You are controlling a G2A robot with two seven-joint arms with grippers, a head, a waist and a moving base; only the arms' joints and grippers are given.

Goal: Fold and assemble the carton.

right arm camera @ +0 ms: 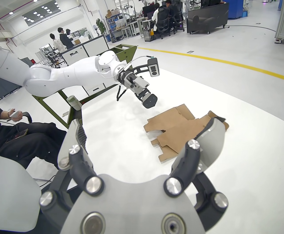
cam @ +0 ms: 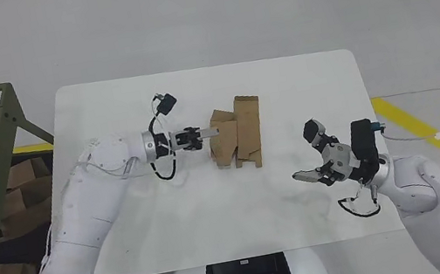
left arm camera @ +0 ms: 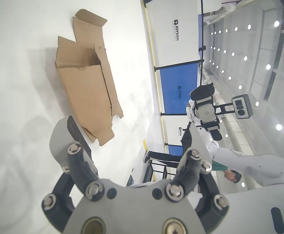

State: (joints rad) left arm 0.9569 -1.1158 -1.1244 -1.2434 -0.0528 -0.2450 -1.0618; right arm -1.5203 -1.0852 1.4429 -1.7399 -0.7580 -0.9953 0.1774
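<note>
The left grey-and-black two-finger gripper point(cam: 196, 137) hovers at the 9 o'clock edge of the brown corrugated cardboard carton point(cam: 235, 134). Its claw is spread wide, likely lined up to catch the nearest flap; whether it touches the flap I cannot tell. The carton lies near the middle of the matte white table point(cam: 173, 225). It is partly raised: one section stands open as a hollow sleeve, and the rest lies flat, with notched, tabbed flaps and crisp creases. Stiff but light, it would probably slide under a one-sided push. At the carton's 4 o'clock, well apart, the right gripper point(cam: 308, 175) hangs with its claw wide too, seemingly placed to brace the opposite side.
</note>
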